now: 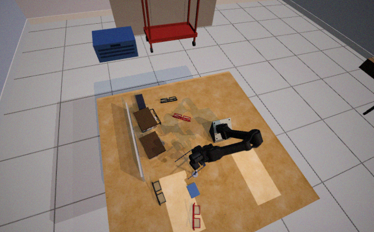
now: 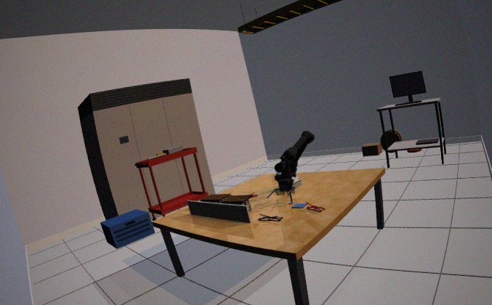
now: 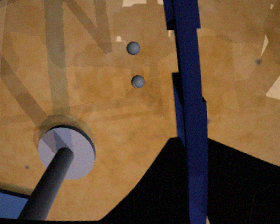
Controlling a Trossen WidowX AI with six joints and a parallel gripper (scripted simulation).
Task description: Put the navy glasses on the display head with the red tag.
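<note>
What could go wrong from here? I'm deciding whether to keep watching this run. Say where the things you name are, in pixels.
The navy glasses [image 1: 182, 155] [image 3: 195, 120] hang from the hand [image 1: 193, 164] with temples spread; one might snag the post on the round base [image 1: 194, 174] [image 3: 83, 162]. Also, the two grey heads [image 1: 147, 118] [image 1: 152, 144] stand close together, so a temple could bump the wrong one.

In the top view the arm [image 1: 228, 149] covers the glasses' middle. The red tag cannot be made out, and the wrist view's edge cuts off the blue pad [image 3: 7, 204].
</note>
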